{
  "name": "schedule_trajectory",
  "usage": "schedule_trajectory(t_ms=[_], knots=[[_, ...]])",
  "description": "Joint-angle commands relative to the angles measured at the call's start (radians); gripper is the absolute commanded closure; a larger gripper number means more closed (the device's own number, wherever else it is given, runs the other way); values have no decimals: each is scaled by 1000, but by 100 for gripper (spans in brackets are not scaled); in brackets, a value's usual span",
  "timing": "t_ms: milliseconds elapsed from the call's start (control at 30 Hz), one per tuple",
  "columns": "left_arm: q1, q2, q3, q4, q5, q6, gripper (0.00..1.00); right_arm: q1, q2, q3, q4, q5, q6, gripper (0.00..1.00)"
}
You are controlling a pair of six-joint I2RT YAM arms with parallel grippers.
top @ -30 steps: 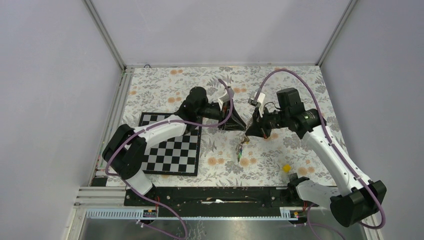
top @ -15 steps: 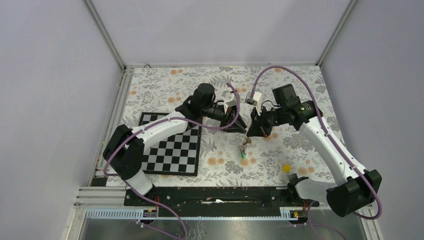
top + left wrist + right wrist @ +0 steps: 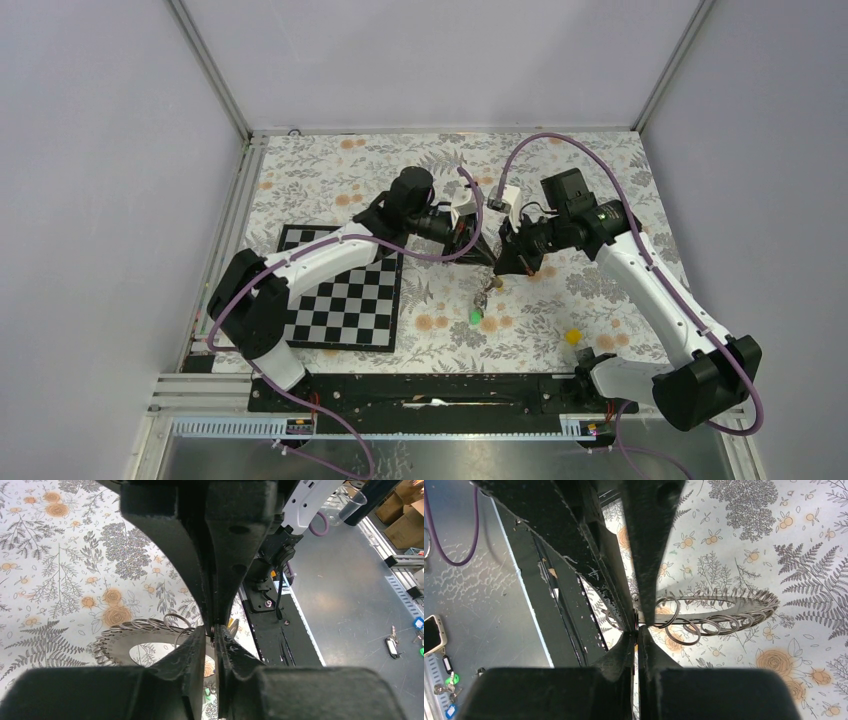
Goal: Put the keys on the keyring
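Observation:
The keyring (image 3: 487, 289) hangs between the two grippers above the floral table. It is a flat grey metal loop edged with small wire rings (image 3: 131, 636) (image 3: 724, 611). My right gripper (image 3: 506, 259) (image 3: 636, 629) is shut on its thin edge. My left gripper (image 3: 480, 247) (image 3: 214, 634) meets it tip to tip from the other side. Its jaws stand a sliver apart, with a thin bit of the keyring's metal between the tips. A green key head (image 3: 476, 317) (image 3: 207, 692) shows just below the ring. I cannot tell whether it hangs or lies on the table.
A black-and-white chessboard mat (image 3: 345, 300) lies left of the grippers. A small yellow piece (image 3: 573, 337) sits on the table at the front right. The black base rail (image 3: 430, 388) runs along the near edge. Frame posts stand at the back corners.
My left gripper has barely moved, its tips still at the right gripper's. The right gripper shifted slightly left. The keyring and the green key below it swung a little.

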Motion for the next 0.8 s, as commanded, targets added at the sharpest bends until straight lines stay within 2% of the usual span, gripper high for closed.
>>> schedule_trajectory(t_ms=[0, 67, 167, 200, 333, 533, 767], knots=[[-7, 7, 39, 20, -9, 21, 89, 14, -9, 41, 12, -32, -2, 100], [-7, 8, 38, 19, 0, 17, 100, 15, -13, 37, 18, -31, 0, 100], [-7, 1, 28, 27, -3, 1, 100, 14, -33, 27, 48, -19, 8, 100], [-5, -5, 15, 56, -7, -16, 100, 14, -44, 20, 62, -9, 12, 97], [13, -25, -51, 246, -2, -203, 100, 11, -113, -32, 152, 22, 43, 87], [41, -25, -138, 578, 1, -497, 100, -20, -164, -76, 211, -45, 76, 77], [48, -13, -179, 765, -4, -637, 100, -35, -197, -109, 241, -68, 86, 69]])
